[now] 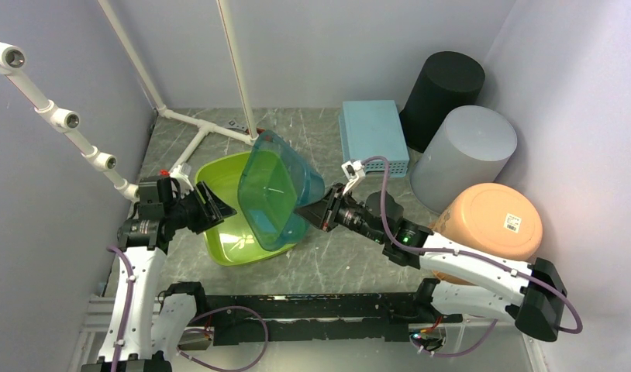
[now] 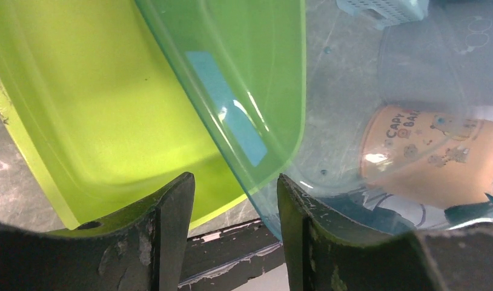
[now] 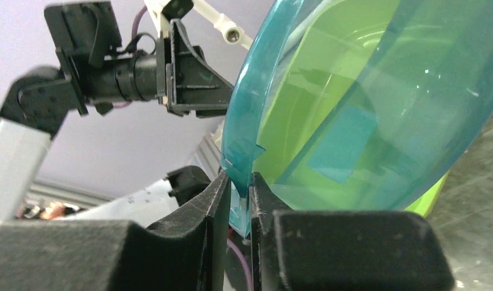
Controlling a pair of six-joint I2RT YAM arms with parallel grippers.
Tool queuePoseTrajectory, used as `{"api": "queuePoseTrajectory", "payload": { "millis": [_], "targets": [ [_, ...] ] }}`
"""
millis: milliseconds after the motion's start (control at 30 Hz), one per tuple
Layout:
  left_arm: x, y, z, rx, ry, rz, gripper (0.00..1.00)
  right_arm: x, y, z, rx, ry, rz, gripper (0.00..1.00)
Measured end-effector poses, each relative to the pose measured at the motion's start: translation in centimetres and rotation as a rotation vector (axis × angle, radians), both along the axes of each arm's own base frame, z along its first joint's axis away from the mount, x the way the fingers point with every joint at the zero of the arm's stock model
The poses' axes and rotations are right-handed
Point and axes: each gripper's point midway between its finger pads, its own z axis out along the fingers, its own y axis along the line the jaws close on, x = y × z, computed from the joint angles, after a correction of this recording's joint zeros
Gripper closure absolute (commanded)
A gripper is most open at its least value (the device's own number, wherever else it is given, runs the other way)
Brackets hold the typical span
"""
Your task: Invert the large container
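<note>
Jaws of the right gripper (image 3: pixel 238 189) are pinched tight on the rim of the large container (image 1: pixel 280 190), a see-through teal bin. It stands tipped up on its side, open mouth turned toward the left arm, its lower edge over the green basin (image 1: pixel 223 240) on the table (image 1: pixel 336 260). The left gripper (image 1: pixel 217 206) hangs just beside the opposite rim, jaws spread with nothing clasped; whether a finger brushes the plastic is hard to tell. A light blue box (image 1: pixel 373 132), black bin (image 1: pixel 442 87), grey bin (image 1: pixel 466 151) and orange bucket (image 1: pixel 491 221) sit well to the right
</note>
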Motion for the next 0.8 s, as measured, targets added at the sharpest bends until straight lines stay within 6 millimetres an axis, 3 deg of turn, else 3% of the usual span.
{"api": "queuePoseTrajectory", "payload": {
  "millis": [333, 800],
  "targets": [
    [0.0, 0.9, 1.0, 0.069, -0.023, 0.01, 0.42, -3.5, 0.0, -0.6, -0.209, -0.323, 0.089, 1.0],
    [0.1, 0.6, -0.6, 0.048, 0.026, -0.003, 0.42, -4.4, 0.0, -1.4, -0.412, -0.638, 0.013, 1.0]
  ]
}}
